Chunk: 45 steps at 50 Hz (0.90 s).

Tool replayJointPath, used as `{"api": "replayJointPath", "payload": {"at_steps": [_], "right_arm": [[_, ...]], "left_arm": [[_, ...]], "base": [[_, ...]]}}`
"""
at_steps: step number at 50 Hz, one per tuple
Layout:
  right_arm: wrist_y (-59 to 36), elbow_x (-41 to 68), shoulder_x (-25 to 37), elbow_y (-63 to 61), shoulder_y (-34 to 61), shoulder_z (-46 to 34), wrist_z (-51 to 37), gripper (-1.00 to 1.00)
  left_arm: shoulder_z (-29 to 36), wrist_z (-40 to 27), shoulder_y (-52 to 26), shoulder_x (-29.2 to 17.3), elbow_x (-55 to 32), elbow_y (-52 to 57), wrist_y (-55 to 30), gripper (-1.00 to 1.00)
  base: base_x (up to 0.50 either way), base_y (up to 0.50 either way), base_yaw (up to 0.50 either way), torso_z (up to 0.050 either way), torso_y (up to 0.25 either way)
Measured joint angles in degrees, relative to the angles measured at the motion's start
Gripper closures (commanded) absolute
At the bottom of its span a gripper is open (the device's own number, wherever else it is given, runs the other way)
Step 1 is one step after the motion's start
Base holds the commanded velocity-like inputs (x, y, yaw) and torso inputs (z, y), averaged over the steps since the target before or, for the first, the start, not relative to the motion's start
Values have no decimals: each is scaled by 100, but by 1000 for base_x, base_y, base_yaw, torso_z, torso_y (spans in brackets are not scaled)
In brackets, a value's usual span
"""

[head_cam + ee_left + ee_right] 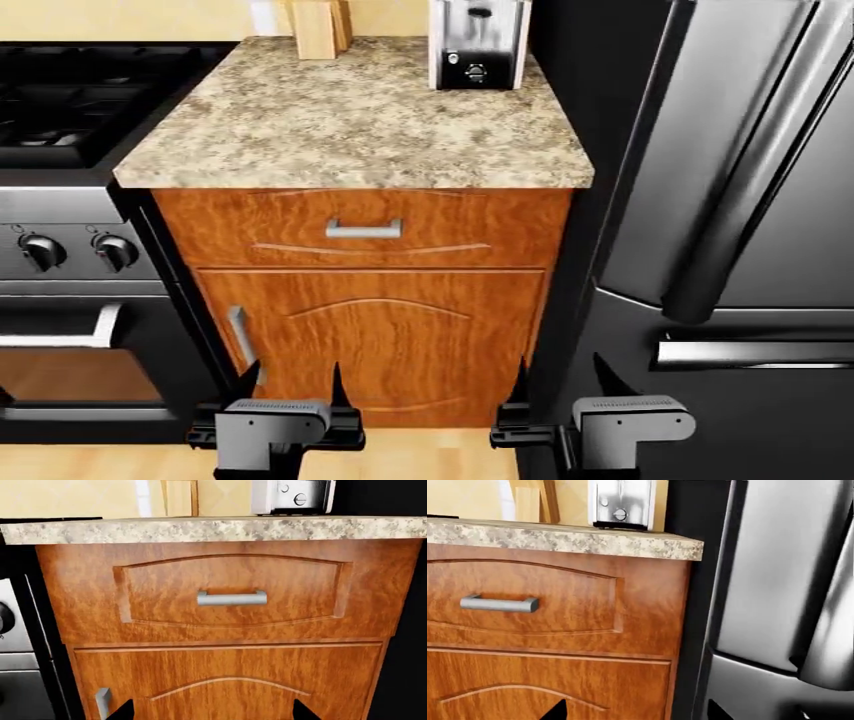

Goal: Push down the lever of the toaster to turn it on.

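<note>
Toaster [478, 42] sits at the counter's [354, 130] far right rear, both my grippers, left [290, 385] and right [558, 380], low with jaws wide; reaching, I risk hitting its dial instead of the lever [477, 14].

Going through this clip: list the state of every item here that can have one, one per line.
toaster: upright at the back of the counter, untouched
lever: position too small to tell
drawer: closed
cabinet door: closed
fridge: doors closed
left gripper: open, empty, low before the cabinet
right gripper: open, empty
</note>
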<state>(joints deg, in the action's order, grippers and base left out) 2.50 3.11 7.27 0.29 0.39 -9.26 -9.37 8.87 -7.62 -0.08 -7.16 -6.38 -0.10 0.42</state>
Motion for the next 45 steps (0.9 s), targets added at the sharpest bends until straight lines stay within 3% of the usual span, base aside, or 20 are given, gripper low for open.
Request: {"api": "replayJointPath", "payload": {"at_steps": [21, 39, 45], "right_arm": [[4, 89, 80, 18, 22, -103, -86, -100], [4, 297, 126, 63, 52, -157, -68, -100], [4, 335, 143, 70, 57, -182, -78, -100]], "left_arm": [[112, -93, -4, -82, -77, -4, 12, -100], [202, -192, -31, -144, -100, -13, -41, -100], [238, -200, -39, -165, -125, -4, -91, -100]], "base": [[0, 496, 0, 0, 0], [0, 0, 0, 0, 0], [0, 0, 0, 49, 0]]}}
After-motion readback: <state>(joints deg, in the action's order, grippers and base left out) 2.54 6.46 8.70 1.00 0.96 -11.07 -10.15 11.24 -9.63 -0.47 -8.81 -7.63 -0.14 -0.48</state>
